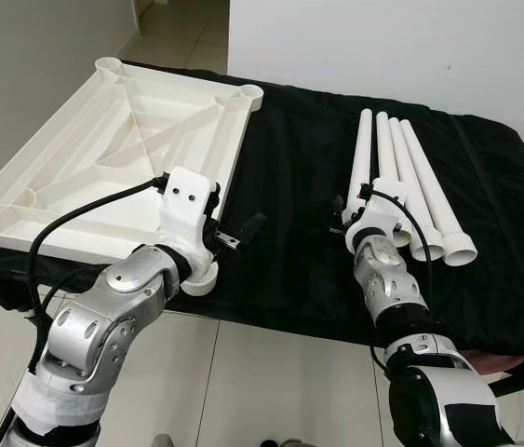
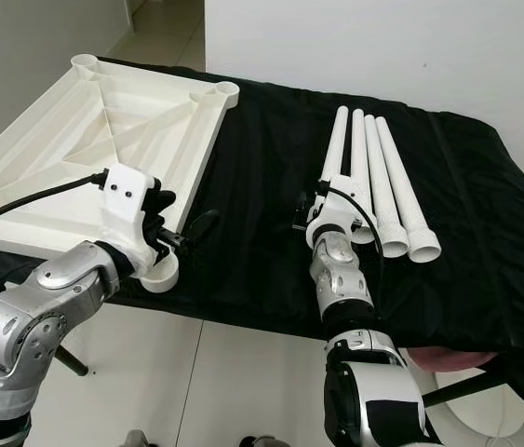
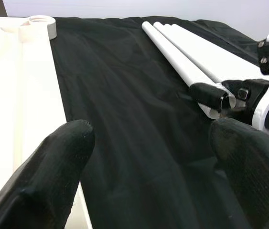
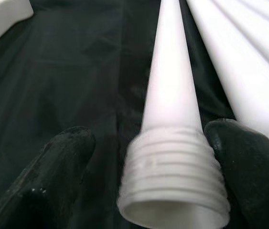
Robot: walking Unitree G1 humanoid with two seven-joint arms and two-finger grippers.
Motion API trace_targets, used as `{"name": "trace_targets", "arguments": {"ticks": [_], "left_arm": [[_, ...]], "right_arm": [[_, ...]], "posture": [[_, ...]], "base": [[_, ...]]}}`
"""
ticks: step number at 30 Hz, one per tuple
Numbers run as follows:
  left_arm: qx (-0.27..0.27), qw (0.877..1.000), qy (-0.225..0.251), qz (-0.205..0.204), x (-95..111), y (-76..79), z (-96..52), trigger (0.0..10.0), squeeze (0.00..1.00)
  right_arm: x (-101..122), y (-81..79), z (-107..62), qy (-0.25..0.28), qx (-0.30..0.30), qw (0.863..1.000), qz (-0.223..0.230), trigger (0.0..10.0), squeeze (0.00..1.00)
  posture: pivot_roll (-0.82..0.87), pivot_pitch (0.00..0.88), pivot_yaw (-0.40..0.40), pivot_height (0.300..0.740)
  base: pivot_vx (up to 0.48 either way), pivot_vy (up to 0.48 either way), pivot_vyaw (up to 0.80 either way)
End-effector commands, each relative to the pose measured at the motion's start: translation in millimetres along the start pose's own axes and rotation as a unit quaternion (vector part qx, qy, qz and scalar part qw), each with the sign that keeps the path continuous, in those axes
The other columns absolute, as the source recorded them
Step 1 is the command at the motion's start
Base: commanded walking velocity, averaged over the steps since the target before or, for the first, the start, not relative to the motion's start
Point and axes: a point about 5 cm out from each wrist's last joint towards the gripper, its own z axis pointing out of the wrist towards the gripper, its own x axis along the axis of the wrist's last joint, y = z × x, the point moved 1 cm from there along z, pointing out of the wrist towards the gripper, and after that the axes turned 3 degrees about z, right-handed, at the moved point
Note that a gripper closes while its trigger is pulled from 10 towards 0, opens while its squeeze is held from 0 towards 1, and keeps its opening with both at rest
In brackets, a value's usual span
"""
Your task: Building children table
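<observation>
You're at the leg pick-up: your right gripper (image 4: 148, 176) has its fingers wide around the threaded end of the nearest leg (image 4: 170, 114) on the black-draped table (image 1: 289, 186), so close next, while the left gripper (image 3: 148, 157) waits open beside the upturned tabletop (image 1: 122, 149).

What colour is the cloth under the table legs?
Black. The cloth shows best in the left eye view, under the white table legs.

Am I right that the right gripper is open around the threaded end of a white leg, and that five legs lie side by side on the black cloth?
Not quite: the left eye view shows four legs, not five. The rest holds: the right gripper is open around the leftmost leg's threaded end on the black cloth.
</observation>
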Motion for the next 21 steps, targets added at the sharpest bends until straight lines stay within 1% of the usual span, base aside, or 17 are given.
{"name": "trace_targets", "arguments": {"ticks": [1, 4, 15, 16, 20, 21], "left_arm": [[-0.007, 1.000, -0.002, -0.003, 0.8, 2.5, -3.1, 10.0, 0.00], [-0.005, 1.000, -0.007, 0.006, 0.2, 2.4, -4.7, 10.0, 0.00], [0.001, 1.000, -0.014, 0.006, 0.2, 0.4, -6.8, 10.0, 0.00], [0.002, 1.000, -0.015, 0.007, 0.6, 0.2, -6.5, 10.0, 0.00], [0.002, 1.000, -0.015, 0.007, 0.8, 0.0, -6.3, 10.0, 0.00], [0.003, 1.000, -0.015, 0.007, 1.1, -0.4, -5.9, 10.0, 0.00]], "right_arm": [[-4.1, 1.4, 1.1, -0.012, 0.000, 1.000, 0.009, 10.0, 0.00], [-5.7, 0.3, 2.9, -0.019, -0.001, 1.000, 0.011, 10.0, 0.00], [-3.1, -6.8, 9.0, -0.032, -0.004, 0.999, 0.024, 10.0, 0.00], [-3.0, -7.3, 9.8, -0.034, -0.004, 0.999, 0.031, 3.4, 0.00], [-2.9, -7.6, 10.3, -0.036, -0.004, 0.999, 0.036, 3.4, 0.00], [-2.3, -7.5, 10.7, -0.035, -0.003, 0.999, 0.038, 0.0, 0.00]], "posture": [[0.09, 0.162, -0.073, 0.740], [0.09, 0.165, -0.071, 0.740], [0.10, 0.173, -0.069, 0.740], [0.10, 0.172, -0.071, 0.740], [0.10, 0.172, -0.071, 0.740], [0.10, 0.169, -0.071, 0.740]], "base": [[0.000, 0.000, 0.00], [0.000, 0.000, 0.00], [0.000, 0.000, 0.00], [0.000, 0.000, 0.00], [0.000, 0.000, 0.00], [0.000, 0.000, 0.00]]}}
